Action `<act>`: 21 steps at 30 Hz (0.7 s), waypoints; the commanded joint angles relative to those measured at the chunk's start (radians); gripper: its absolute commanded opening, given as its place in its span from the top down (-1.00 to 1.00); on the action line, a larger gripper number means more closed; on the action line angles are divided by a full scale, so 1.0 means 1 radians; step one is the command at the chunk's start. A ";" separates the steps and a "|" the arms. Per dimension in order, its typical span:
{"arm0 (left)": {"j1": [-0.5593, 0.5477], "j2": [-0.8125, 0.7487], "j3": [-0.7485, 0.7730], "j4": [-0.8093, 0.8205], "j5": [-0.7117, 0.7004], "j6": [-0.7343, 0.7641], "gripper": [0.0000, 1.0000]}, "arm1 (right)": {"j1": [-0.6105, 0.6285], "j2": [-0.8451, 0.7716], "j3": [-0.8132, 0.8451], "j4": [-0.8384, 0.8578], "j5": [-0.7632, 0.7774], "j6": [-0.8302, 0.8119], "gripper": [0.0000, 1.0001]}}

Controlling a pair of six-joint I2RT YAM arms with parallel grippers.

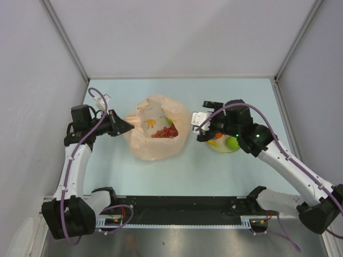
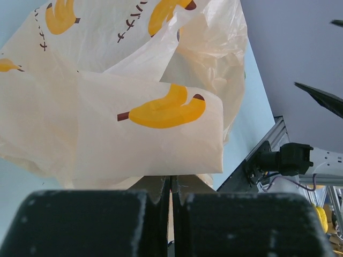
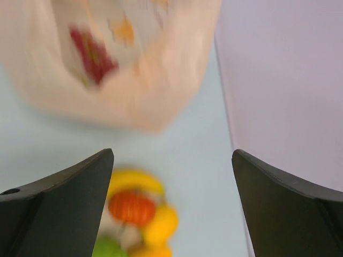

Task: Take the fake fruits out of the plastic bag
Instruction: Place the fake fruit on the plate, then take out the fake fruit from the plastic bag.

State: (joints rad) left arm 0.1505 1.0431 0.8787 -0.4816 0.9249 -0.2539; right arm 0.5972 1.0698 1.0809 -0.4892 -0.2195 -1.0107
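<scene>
- The left hand (image 1: 128, 127) sits toward the left edge of the bench (image 1: 177, 176). It is closed tight on the left rim of the bag (image 1: 155, 147), and its wrist view shows the thin film pinched in the seam of the hand (image 2: 171, 195).
- The bag lies in the middle of the bench, slumped, with its mouth gaping upward, so the overhead view looks straight in.
- Inside it lies a dark red grape bunch (image 1: 165, 132), its long axis running roughly left to right. A bit of green (image 1: 169, 121) shows just beyond it. An orange patch nearby may be a fruit or only the bag's print; I cannot tell.
- The right hand (image 1: 201, 126) hovers just beside the bag's right side, over the left rim of the plate (image 1: 236, 150). It is spread wide (image 3: 172, 155) with nothing between its fingers.
- The plate stands right of the bag, toward the right edge of the bench. It carries a green apple (image 1: 232, 142), an orange fruit (image 1: 218, 136) and a yellow fruit (image 1: 213, 143).
- What the next move likely turns on: the grape bunch lies to the left of the right hand and lower, inside the bag. The right hand is the free one and close to the opening. It would probably reach leftward and down over the rim while the left hand holds the bag.
</scene>
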 commanded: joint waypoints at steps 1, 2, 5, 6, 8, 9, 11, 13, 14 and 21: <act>-0.005 -0.031 -0.004 0.047 0.035 -0.022 0.99 | 0.204 0.114 0.089 0.286 -0.089 0.227 -0.82; -0.006 -0.032 -0.006 0.049 0.035 -0.024 1.00 | 0.222 0.146 0.103 0.358 -0.118 0.257 -0.75; -0.006 -0.048 -0.004 0.048 0.037 -0.027 0.99 | 0.295 0.283 0.119 0.452 -0.190 0.371 -0.37; -0.009 -0.049 0.000 0.031 0.041 -0.015 1.00 | 0.308 0.317 0.119 0.478 -0.199 0.400 -0.29; -0.015 -0.049 0.031 -0.008 0.043 0.014 0.99 | 0.335 0.421 0.120 0.611 -0.195 0.500 -0.12; -0.016 -0.052 0.042 -0.049 0.040 0.034 0.99 | 0.342 0.459 0.122 0.658 -0.157 0.533 -0.09; -0.019 -0.083 0.055 -0.078 0.048 0.044 0.99 | 0.343 0.547 0.126 0.778 -0.101 0.619 -0.07; -0.022 -0.138 0.045 -0.106 0.043 0.042 0.99 | 0.336 0.620 0.132 0.855 0.047 0.667 0.01; -0.023 -0.158 0.036 -0.113 0.035 0.033 0.99 | 0.322 0.640 0.136 0.923 0.131 0.735 0.06; -0.025 -0.248 0.026 -0.190 0.015 0.064 0.99 | 0.277 0.704 0.142 0.744 0.197 0.896 0.10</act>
State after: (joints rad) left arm 0.1310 0.8261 0.8833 -0.6144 0.9291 -0.2333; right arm 0.8783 1.7878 1.2011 0.2779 -0.0475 -0.2337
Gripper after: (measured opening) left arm 0.005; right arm 0.454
